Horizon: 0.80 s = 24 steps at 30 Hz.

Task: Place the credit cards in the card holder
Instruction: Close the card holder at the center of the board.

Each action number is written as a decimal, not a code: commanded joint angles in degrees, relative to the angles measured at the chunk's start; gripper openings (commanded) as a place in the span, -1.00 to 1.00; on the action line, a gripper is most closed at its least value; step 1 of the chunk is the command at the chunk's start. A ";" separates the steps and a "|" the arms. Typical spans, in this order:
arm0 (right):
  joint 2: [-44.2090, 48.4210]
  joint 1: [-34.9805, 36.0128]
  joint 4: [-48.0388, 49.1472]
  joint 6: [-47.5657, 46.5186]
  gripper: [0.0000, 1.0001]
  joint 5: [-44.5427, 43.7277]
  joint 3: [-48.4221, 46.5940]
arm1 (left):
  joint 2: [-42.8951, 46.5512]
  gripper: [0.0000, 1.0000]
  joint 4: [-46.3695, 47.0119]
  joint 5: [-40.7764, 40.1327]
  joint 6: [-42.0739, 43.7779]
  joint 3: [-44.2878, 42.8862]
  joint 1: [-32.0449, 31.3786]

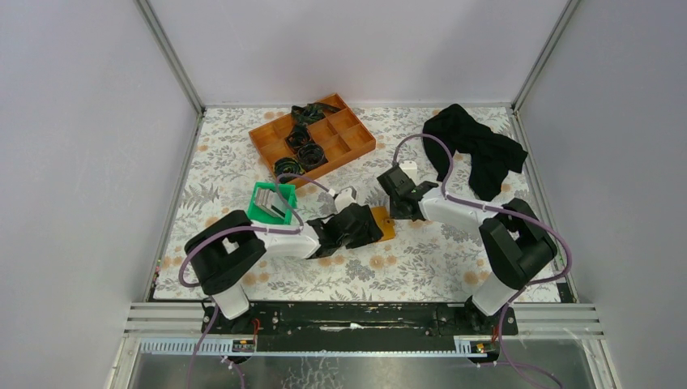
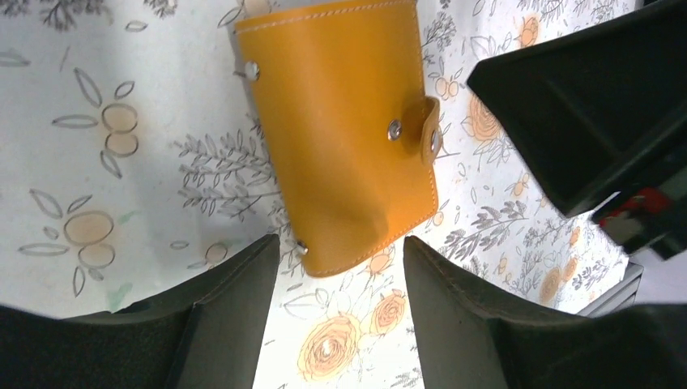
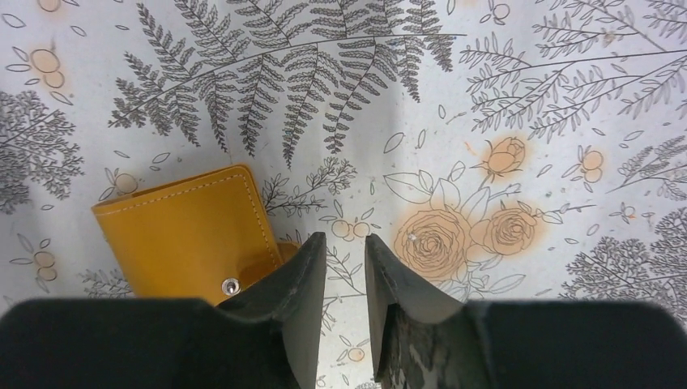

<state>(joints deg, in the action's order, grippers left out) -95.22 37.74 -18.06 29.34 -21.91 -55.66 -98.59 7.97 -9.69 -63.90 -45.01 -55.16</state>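
The card holder (image 2: pixel 340 138), an orange-tan wallet, lies closed with its tab unsnapped on the floral table cover. It shows as an orange strip between the two grippers in the top view (image 1: pixel 384 224). My left gripper (image 2: pixel 340 243) is open and empty, its fingers on either side of the wallet's near corner. My right gripper (image 3: pixel 346 239) is open by a narrow gap with nothing in it, just beside the wallet's edge (image 3: pixel 182 235). Its black body shows in the left wrist view (image 2: pixel 583 105). The whitish-grey credit cards (image 1: pixel 274 209) stand in a green bin, behind my left arm.
The green bin (image 1: pixel 261 212) sits at the left middle. A large orange compartment tray (image 1: pixel 356 142) with black cables stands at the back. A black cloth (image 1: pixel 474 150) lies at the back right. Walls close in the table on three sides.
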 commanded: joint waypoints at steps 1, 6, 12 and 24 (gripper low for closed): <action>3.55 -0.39 -2.24 -1.72 -0.36 -1.86 -1.79 | -2.20 0.34 -16.99 0.67 -0.08 6.35 -0.84; 4.65 -0.18 -4.12 -2.59 -0.36 0.35 -2.92 | 0.65 0.33 -14.00 0.21 -0.09 7.90 -0.80; 4.27 2.54 -6.20 -3.49 -0.35 0.39 -4.94 | 0.84 0.33 -14.73 -0.89 0.10 8.06 -0.62; 0.64 7.03 -9.36 -3.27 -0.33 -0.48 -9.61 | -0.70 0.22 -14.85 -1.37 -0.72 10.29 0.63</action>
<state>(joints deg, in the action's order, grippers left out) -93.21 43.75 -25.19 26.72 -21.43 -62.19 -94.54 8.51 -10.13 -65.65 -40.07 -55.20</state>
